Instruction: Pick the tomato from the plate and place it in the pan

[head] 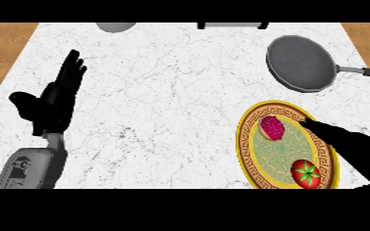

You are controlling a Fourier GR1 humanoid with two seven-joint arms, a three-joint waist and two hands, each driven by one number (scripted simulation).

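Observation:
A red tomato [306, 173] with a green stalk lies at the near edge of a gold-rimmed plate [249, 149] at the lower right of the marble counter. A pink-red fruit [272, 127] lies on the same plate, farther back. The grey pan [300, 62] stands beyond the plate at the right, its handle pointing right. My right hand [345, 142] comes in from the right edge over the plate's right rim, fingers stretched toward the plate's middle, holding nothing. My left hand [55, 100] rests open at the left, fingers up.
A grey round object [115, 26] and a white-and-black object [231, 25] sit at the counter's far edge. Wooden floor shows past the counter's left and right sides. Bare marble lies between my left hand and the plate.

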